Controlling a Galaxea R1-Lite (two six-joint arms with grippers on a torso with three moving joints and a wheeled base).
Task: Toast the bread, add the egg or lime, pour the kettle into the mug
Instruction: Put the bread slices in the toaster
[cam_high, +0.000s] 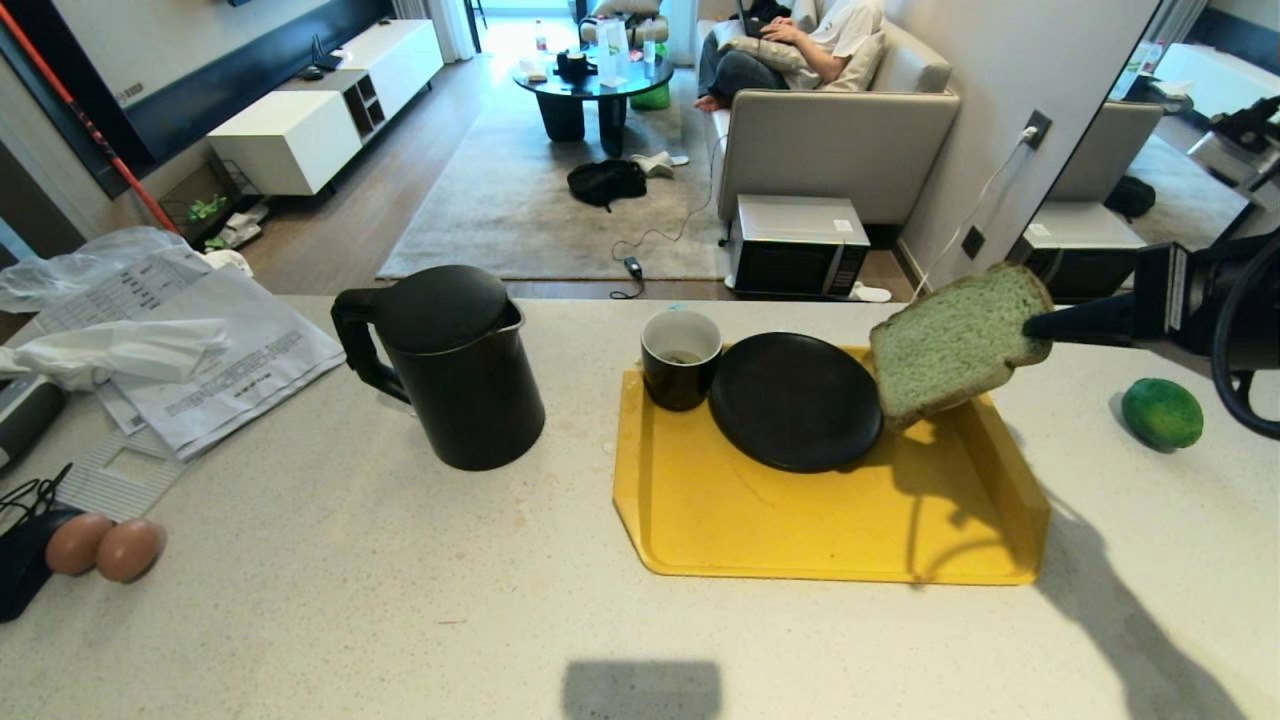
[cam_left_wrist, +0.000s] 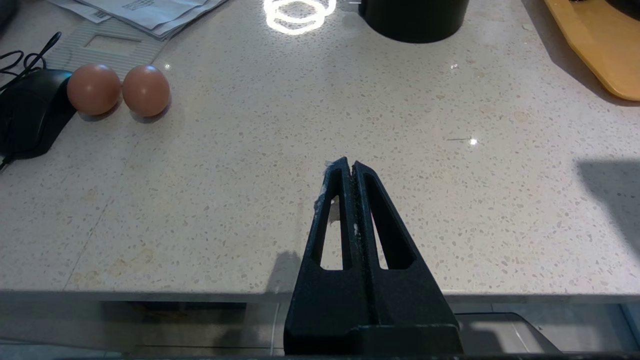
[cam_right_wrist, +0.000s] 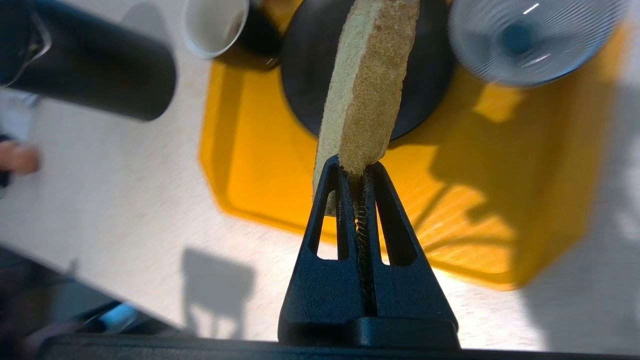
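My right gripper is clamped tight on the bread's crust edge, holding it in the air, with the plate and tray below.

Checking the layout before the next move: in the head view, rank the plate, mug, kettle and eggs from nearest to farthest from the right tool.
1. Plate, on the tray, just left of the right tool.
2. Mug, at the tray's far left corner.
3. Kettle, left of the tray.
4. Eggs, at the far left.
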